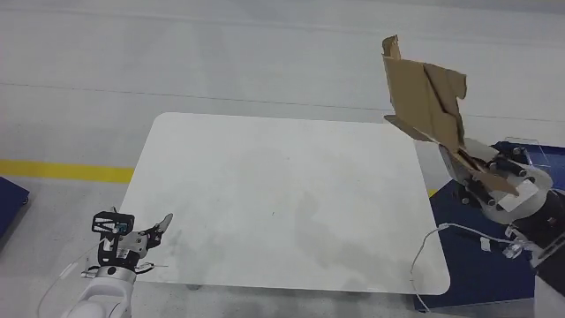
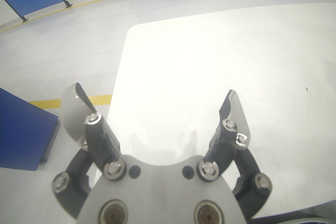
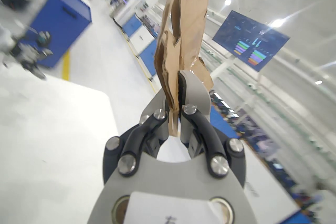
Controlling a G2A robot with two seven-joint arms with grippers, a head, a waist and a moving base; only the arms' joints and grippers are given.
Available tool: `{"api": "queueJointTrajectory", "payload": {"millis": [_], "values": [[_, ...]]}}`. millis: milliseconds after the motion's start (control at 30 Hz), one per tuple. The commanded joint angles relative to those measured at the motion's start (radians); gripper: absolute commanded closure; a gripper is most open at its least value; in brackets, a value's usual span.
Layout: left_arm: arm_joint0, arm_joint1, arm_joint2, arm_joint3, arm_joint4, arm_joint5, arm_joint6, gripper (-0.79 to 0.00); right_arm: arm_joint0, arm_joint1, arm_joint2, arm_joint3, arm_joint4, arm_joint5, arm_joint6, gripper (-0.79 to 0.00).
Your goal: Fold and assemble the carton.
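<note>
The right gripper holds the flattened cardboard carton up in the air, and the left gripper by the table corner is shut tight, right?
Not quite: the left gripper is open, spread wide with nothing in it, as the left wrist view shows. The right gripper does hold the carton up in the air.

My rig's two arms: silver and black hardware, white casing.

The left gripper [image 2: 155, 93] and right gripper [image 3: 176, 88] look alike to me. Each has a pale silver base plate [image 2: 157, 183], curved black links [image 2: 102, 135], shiny round screws [image 2: 114, 169] at each joint, and two brass-coloured sockets [image 2: 114, 214] low on the plate. The fingers [image 2: 232, 110] are silver blades with black ribbed pads [image 2: 83, 95] inside. I note a white label [image 3: 168, 205] with dark print on the right plate, a black block [image 1: 113, 223] with a teal mark on the white left arm [image 1: 101, 299], and a thin white cable [image 1: 439, 229] on the right side.
</note>
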Motion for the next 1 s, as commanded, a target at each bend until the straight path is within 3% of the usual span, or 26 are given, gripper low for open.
{"api": "queueJointTrajectory", "payload": {"millis": [0,100,167,233,300,367,467,600,967], "values": [[0.000,0.000,0.000,0.000,0.000,0.000,0.000,-0.785,0.039,0.019,-0.067,0.058,0.385,-0.020,0.223,0.000],[0.000,0.000,0.000,0.000,0.000,0.000,0.000,-0.785,0.086,0.054,-0.234,0.122,0.866,0.017,0.523,0.000],[0.000,0.000,0.000,0.000,0.000,0.000,0.000,-0.785,0.137,0.077,-0.362,0.139,1.292,0.104,0.727,0.000],[0.000,0.000,0.000,0.000,0.000,0.000,0.000,-0.785,0.195,0.094,-0.433,0.169,1.603,0.208,0.946,0.000],[0.000,0.000,0.000,0.000,0.000,0.000,0.000,-0.785,0.224,0.099,-0.494,0.216,1.850,0.296,1.108,0.000],[0.000,0.000,0.000,0.000,0.000,0.000,0.000,-0.785,0.226,0.098,-0.564,0.259,2.003,0.382,1.238,0.000],[0.000,0.000,0.000,0.000,0.000,0.000,0.000,-0.785,0.224,0.093,-0.653,0.320,2.078,0.511,1.360,0.000],[0.000,0.000,0.000,0.000,0.000,0.000,0.000,-0.785,0.244,0.081,-0.688,0.375,2.167,0.578,1.347,0.000],[0.000,0.000,0.000,0.000,0.000,0.000,0.000,-0.785,0.244,0.081,-0.688,0.375,2.167,0.578,1.347,0.000]]}}
